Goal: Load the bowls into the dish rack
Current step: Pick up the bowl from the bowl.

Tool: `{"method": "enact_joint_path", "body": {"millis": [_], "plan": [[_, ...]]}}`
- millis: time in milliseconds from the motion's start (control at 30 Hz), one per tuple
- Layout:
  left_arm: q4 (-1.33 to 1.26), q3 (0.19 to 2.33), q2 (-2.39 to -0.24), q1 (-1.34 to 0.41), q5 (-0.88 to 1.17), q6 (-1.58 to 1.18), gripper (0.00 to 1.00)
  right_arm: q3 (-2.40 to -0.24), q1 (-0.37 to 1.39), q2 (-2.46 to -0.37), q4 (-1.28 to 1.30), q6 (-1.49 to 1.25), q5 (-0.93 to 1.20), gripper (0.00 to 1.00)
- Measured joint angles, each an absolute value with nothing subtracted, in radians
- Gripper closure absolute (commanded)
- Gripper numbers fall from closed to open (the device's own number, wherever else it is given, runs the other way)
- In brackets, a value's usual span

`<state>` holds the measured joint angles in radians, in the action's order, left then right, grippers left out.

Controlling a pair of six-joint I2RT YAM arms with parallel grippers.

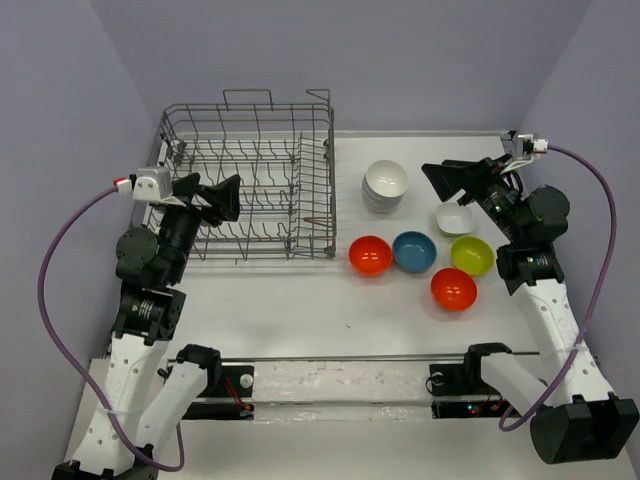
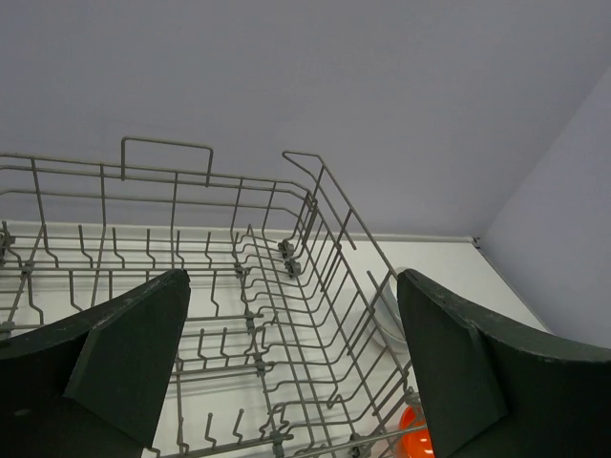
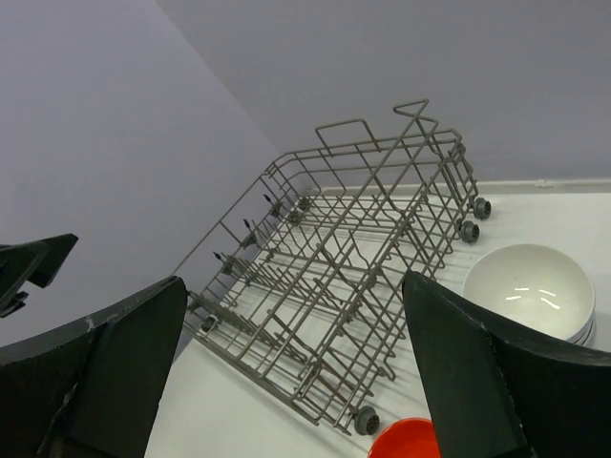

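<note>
**Five loose bowls and one white stack on the table, both grippers wide open and empty**

One dish rack [image 1: 250,180] stands on the far left part of the white table [image 1: 300,310]. It is a grey wire basket with rows of upright tines and raised wire loops on its far rim.

Every bowl sits on the table to the right of the rack. Counted from the overhead view:

- **Orange-red, two:** the first orange-red bowl [image 1: 370,255] is near the rack's near right corner. The second orange-red bowl [image 1: 453,288] is the one nearest the arms.
- **Blue, one:** the blue bowl [image 1: 414,251] lies between the first orange-red bowl and the yellow-green one, the three side by side in a row.
- **Yellow-green, one:** the yellow-green bowl [image 1: 472,255] is at the right end of that row.
- **White, one loose:** the single white bowl [image 1: 455,217] is just behind the yellow-green bowl.
- **White, one stack:** the stack of white bowls [image 1: 385,185] is near the rack's right side. How many bowls are nested in it cannot be told.

The left gripper [image 1: 228,195] hovers at the rack's near left side. Its jaws are spread fully apart with nothing between them, and its wrist view looks through the gap at the tines.

The right gripper [image 1: 440,180] hangs between the white stack and the single white bowl. It is likewise spread wide and holds nothing.
</note>
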<state>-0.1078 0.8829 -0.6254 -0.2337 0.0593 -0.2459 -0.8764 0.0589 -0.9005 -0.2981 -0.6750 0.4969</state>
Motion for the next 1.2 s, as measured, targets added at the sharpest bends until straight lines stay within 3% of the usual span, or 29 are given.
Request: {"method": "enact_joint_path", "body": {"millis": [433,667,800,967,1000,1033,1200], "plan": [[-0.108,0.883,-0.625,-0.234,0.059,-0.246,0.01,-0.901,0.059,-0.919,-0.290,-0.701,0.482,0.00],[-0.108,0.883,-0.635,-0.234,0.059,-0.247,0.01,-1.091,0.059,-1.150,-0.107,-0.665,0.284,0.01],[-0.107,0.883,-0.642,-0.234,0.049,-0.247,0.01,-1.227,0.069,-1.345,0.053,-0.630,0.130,0.14],[-0.106,0.883,-0.640,-0.234,0.041,-0.247,0.01,-1.312,0.113,-1.522,0.181,-0.587,-0.057,0.23],[-0.106,0.883,-0.639,-0.234,0.039,-0.247,0.01,-1.324,0.123,-1.548,0.198,-0.578,-0.087,0.26],[-0.106,0.883,-0.639,-0.234,0.038,-0.247,0.01,-1.338,0.141,-1.578,0.214,-0.570,-0.120,0.35],[-0.103,0.883,-0.637,-0.234,0.032,-0.247,0.01,-1.382,0.172,-1.647,0.252,-0.553,-0.178,0.43]]}}
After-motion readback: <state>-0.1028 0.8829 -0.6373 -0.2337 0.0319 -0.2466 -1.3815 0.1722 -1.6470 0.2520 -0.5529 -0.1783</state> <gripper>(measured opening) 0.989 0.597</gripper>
